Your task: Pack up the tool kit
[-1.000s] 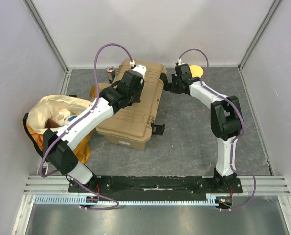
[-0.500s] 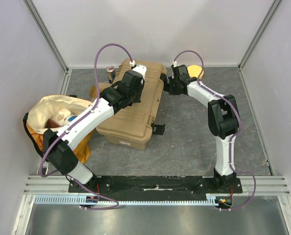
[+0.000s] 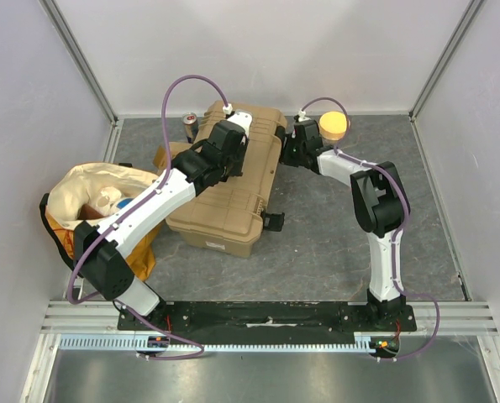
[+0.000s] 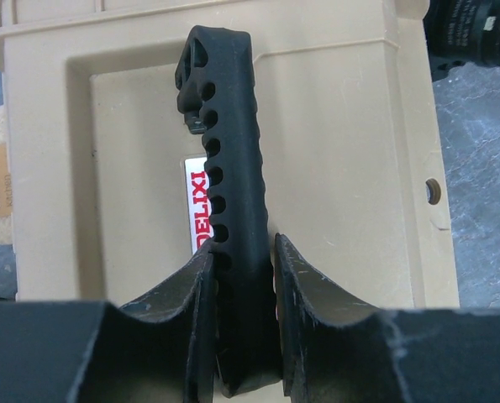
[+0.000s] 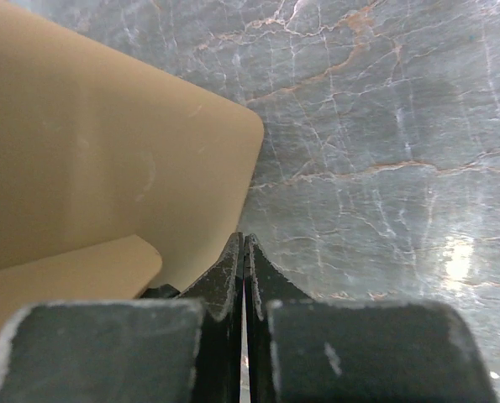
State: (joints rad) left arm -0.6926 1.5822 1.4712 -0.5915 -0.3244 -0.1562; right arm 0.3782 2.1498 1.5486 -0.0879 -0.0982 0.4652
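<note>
The tan toolbox (image 3: 233, 201) lies closed and slanted left of the table's middle. My left gripper (image 3: 224, 155) is above its lid, shut on the black handle (image 4: 224, 126), which stands up from the lid (image 4: 342, 168) between my fingers (image 4: 300, 277). My right gripper (image 3: 289, 147) is shut and empty, low at the toolbox's far right side. In the right wrist view its tips (image 5: 244, 243) sit right beside a rounded tan corner (image 5: 90, 151), over the grey table. No screwdrivers or hammer show.
A yellow-cream cloth bag (image 3: 90, 201) lies at the left. A small cardboard box (image 3: 164, 155) and a small can (image 3: 188, 126) sit behind the toolbox's left side. A round yellow-orange object (image 3: 334, 126) lies at the back wall. A black latch (image 3: 273, 220) sticks out of the toolbox's right side.
My right gripper has moved left, closer to the toolbox's far right side, uncovering the yellow-orange object. The left arm has not moved.
</note>
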